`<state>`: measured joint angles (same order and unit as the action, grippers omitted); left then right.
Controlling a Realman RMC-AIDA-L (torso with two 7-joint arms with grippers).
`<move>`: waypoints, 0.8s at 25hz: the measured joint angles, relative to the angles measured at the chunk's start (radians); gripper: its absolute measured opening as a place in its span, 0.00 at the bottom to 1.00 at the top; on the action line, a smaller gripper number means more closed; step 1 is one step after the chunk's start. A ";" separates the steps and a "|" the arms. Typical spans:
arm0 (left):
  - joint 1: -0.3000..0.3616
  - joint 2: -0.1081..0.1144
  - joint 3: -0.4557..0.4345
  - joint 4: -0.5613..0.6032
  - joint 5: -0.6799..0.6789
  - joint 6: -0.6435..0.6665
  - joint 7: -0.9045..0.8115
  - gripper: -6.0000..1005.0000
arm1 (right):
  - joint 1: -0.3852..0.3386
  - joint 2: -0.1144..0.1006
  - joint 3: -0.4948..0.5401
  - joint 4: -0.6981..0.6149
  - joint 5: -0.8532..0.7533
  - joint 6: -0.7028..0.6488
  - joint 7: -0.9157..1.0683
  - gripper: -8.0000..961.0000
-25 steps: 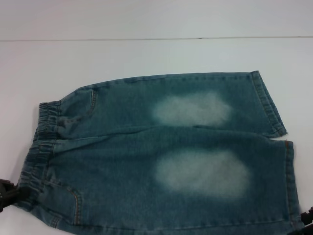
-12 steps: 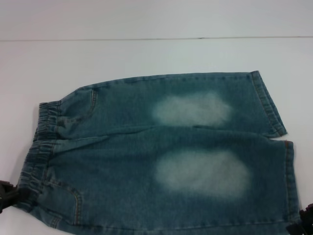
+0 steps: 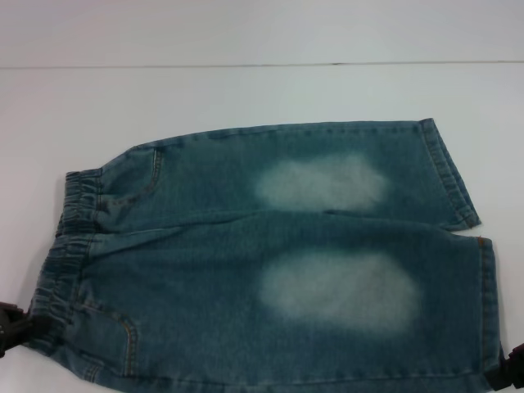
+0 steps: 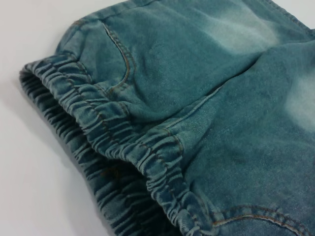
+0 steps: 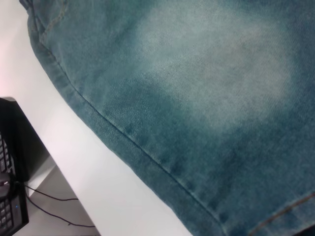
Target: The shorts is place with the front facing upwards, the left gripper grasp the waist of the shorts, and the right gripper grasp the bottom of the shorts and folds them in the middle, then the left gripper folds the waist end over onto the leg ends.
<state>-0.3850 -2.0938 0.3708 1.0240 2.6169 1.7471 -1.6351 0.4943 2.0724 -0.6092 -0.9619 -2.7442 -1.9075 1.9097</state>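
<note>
Head view: blue faded-denim shorts [image 3: 270,254] with an elasticated waistband lie flat, front up, on the white bench [image 3: 246,90]. The gathered waistband [image 3: 70,246] is at the robot's left; the two hemmed leg ends [image 3: 471,262] point to its right. Each leg carries a pale washed patch, and the nearer leg runs to the lower edge of the picture.

Left tool [image 3: 10,326]: only a dark part shows at the lower left edge, touching the near corner of the waistband. Whether it is wide, narrow or gripping cloth cannot be told. Position matches the two earlier frames.

Right tool [image 3: 512,370]: a dark part shows at the lower right corner, just beside the near leg hem. Half a second ago it sat slightly lower and further in toward the hem corner; one second ago it was a little higher at the frame edge. Its opening cannot be told either.

Shorts: no shift of outline, waistband or hems across the three head frames.

Left wrist view: the ruched waistband [image 4: 113,147] and a curved, orange-stitched pocket seam [image 4: 123,64] lie close below the camera.

Right wrist view: the outer seam of the near leg [image 5: 128,132] runs along the bench edge [image 5: 98,177]; a dark keyboard [image 5: 7,206] sits below, off the bench.
</note>
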 joint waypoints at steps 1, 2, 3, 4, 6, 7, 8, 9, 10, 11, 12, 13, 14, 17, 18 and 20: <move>0.000 0.000 0.000 0.000 0.000 0.000 0.000 0.05 | 0.000 -0.001 0.000 0.000 0.000 0.006 0.000 0.40; 0.000 0.000 0.000 -0.001 0.000 0.000 0.000 0.05 | 0.000 -0.002 0.000 0.000 0.000 0.012 0.000 0.36; 0.000 0.000 0.000 -0.001 0.000 0.000 0.000 0.05 | 0.000 -0.003 0.001 0.000 0.000 0.019 0.000 0.33; 0.000 0.000 0.000 -0.001 0.000 0.000 0.000 0.05 | -0.001 -0.004 0.002 0.000 0.000 0.023 0.000 0.29; 0.000 -0.001 0.000 -0.001 -0.001 0.000 -0.001 0.06 | -0.002 -0.005 0.007 -0.001 0.002 0.030 0.000 0.19; 0.000 -0.001 0.000 -0.001 -0.002 0.000 -0.002 0.06 | -0.003 -0.005 0.010 -0.004 0.004 0.034 -0.001 0.15; 0.000 -0.001 -0.002 -0.002 -0.003 0.000 -0.003 0.06 | -0.005 -0.006 0.013 -0.008 0.007 0.038 -0.003 0.10; -0.001 -0.001 -0.005 -0.002 -0.005 0.000 -0.004 0.06 | -0.006 -0.007 0.016 -0.011 0.014 0.039 -0.005 0.05; -0.003 -0.001 -0.010 -0.002 -0.007 0.000 -0.006 0.06 | -0.007 -0.008 0.020 -0.014 0.023 0.040 -0.006 0.05; -0.005 -0.001 -0.016 -0.002 -0.008 0.001 -0.008 0.06 | -0.008 -0.011 0.024 -0.020 0.040 0.040 -0.008 0.04; -0.007 0.000 -0.020 -0.002 -0.009 0.002 -0.010 0.05 | -0.010 -0.014 0.029 -0.031 0.058 0.038 -0.008 0.04; -0.011 0.001 -0.024 -0.002 -0.011 0.003 -0.017 0.05 | -0.011 -0.016 0.034 -0.042 0.079 0.036 -0.009 0.04; -0.014 0.002 -0.026 -0.002 -0.015 0.006 -0.027 0.05 | -0.011 -0.018 0.041 -0.054 0.099 0.035 -0.009 0.04; -0.028 0.006 -0.027 0.004 -0.034 0.010 -0.065 0.05 | -0.012 -0.025 0.060 -0.086 0.170 0.035 -0.009 0.04; -0.033 0.008 -0.027 0.005 -0.043 0.012 -0.076 0.05 | -0.011 -0.026 0.064 -0.095 0.196 0.035 -0.009 0.04; -0.045 0.013 -0.027 0.007 -0.070 0.026 -0.109 0.05 | -0.006 -0.027 0.070 -0.114 0.237 0.039 -0.010 0.04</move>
<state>-0.4296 -2.0811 0.3439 1.0313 2.5470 1.7727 -1.7439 0.4885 2.0449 -0.5388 -1.0763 -2.5075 -1.8685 1.9001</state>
